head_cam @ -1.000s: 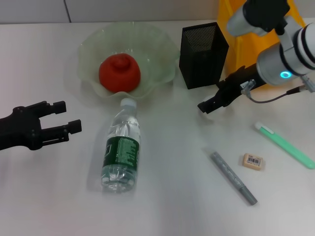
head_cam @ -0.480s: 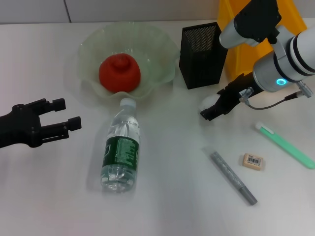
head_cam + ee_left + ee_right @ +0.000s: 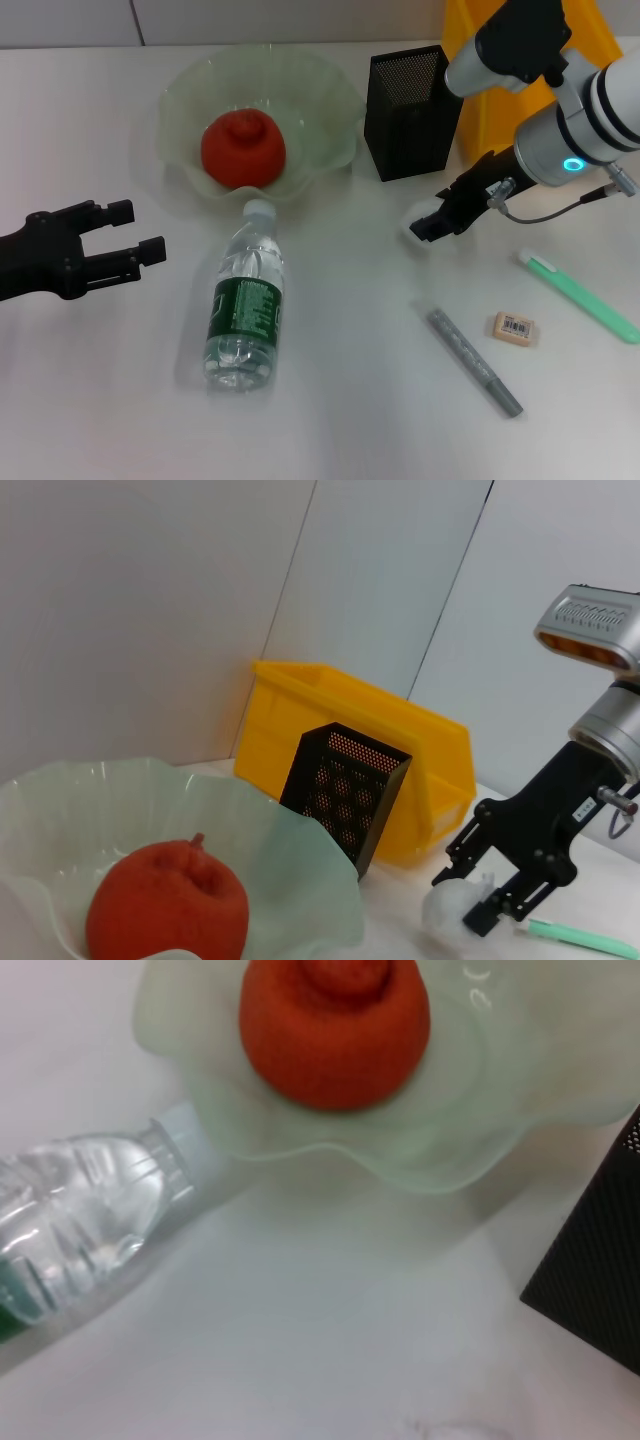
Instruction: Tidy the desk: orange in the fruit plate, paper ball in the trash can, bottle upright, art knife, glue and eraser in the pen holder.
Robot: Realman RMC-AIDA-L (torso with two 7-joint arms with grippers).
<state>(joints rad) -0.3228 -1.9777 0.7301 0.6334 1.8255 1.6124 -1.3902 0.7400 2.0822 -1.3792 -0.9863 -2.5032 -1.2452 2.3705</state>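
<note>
Jaws of the right gripper (image 3: pixel 425 226) sit around the paper ball (image 3: pixel 414 222) on the desk in front of the pen holder (image 3: pixel 412 112), seemingly pinching it, while the left gripper (image 3: pixel 128 238) idles wide open beside the lying bottle (image 3: pixel 245 310). To do this step well, I judge the ball needs a firm squeeze, then a lift clear of the holder's rim before swinging to the yellow trash can (image 3: pixel 480 70) behind. With the orange (image 3: pixel 243 149) already in the plate (image 3: pixel 330 140), that leaves 5 chores.
</note>
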